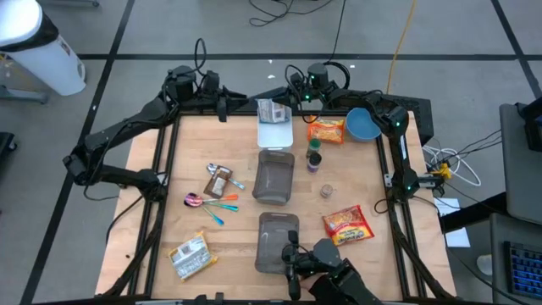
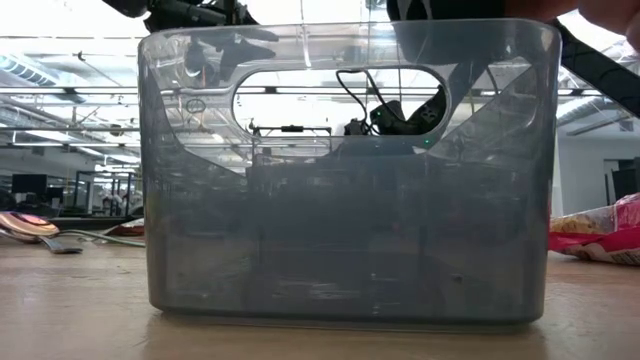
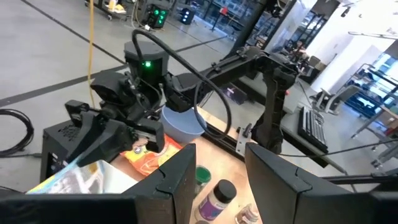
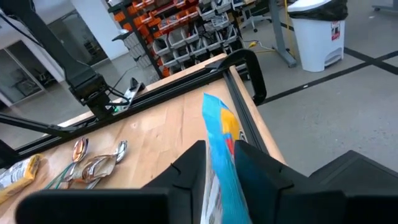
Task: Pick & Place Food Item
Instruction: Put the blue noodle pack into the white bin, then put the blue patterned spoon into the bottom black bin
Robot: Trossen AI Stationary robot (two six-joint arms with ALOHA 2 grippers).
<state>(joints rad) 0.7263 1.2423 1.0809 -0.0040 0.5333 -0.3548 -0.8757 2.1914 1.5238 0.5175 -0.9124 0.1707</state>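
Right claw [image 4: 219, 163] clamped on blue-and-yellow foil snack packet [image 4: 222, 149], edge-up, long axis along fingers, above white tray [image 1: 275, 132] at surface's far edge. Left claw [image 3: 219, 180] just beside, parted, empty. Grey translucent plastic bin [image 1: 273, 175] lies nearward of tray, the likely drop target

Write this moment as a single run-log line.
right gripper: shut on blue snack packet, at white tray | left gripper: open, waiting at table's far edge

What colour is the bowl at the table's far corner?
Blue; the bowl shows best in the high view.
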